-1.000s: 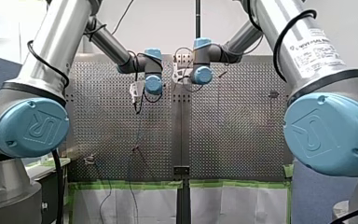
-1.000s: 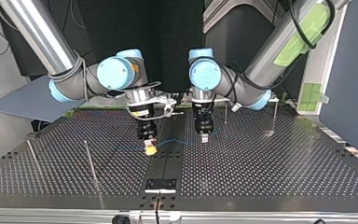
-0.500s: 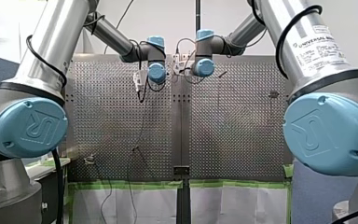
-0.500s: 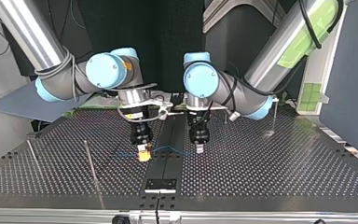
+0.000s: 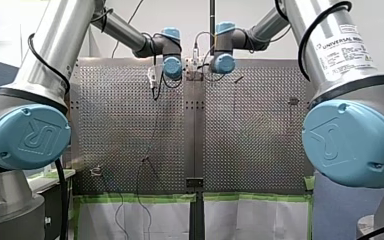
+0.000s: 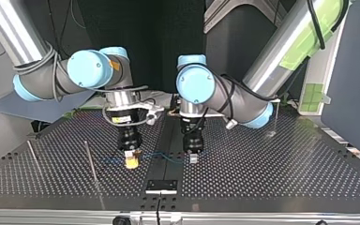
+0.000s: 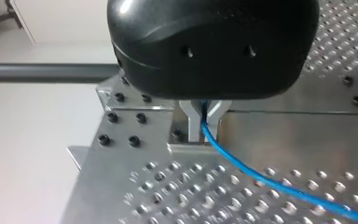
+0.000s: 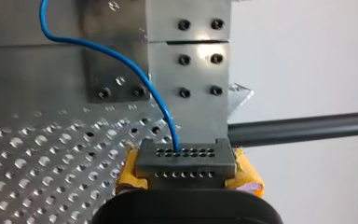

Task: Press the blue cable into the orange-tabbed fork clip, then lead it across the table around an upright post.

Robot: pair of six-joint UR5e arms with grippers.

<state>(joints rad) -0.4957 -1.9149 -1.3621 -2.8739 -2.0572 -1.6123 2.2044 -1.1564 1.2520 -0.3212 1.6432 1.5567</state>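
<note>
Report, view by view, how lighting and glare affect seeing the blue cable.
Top view: dim; the blue cable is a faint line on the dark, sheeny perforated table. Left wrist view: bright reflections on the metal plate, yet the cable stands out. Right wrist view: likewise, against grey metal. Front view: glinting holes swallow it; I cannot trace it.

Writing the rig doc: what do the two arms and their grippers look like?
Both arms: silver tubes, light-blue joint caps, black cables outside. My right arm bears a Universal Robots label; my left arm a green patch. Left gripper: black housing, metal fingers. Right gripper: yellow pads.
</note>
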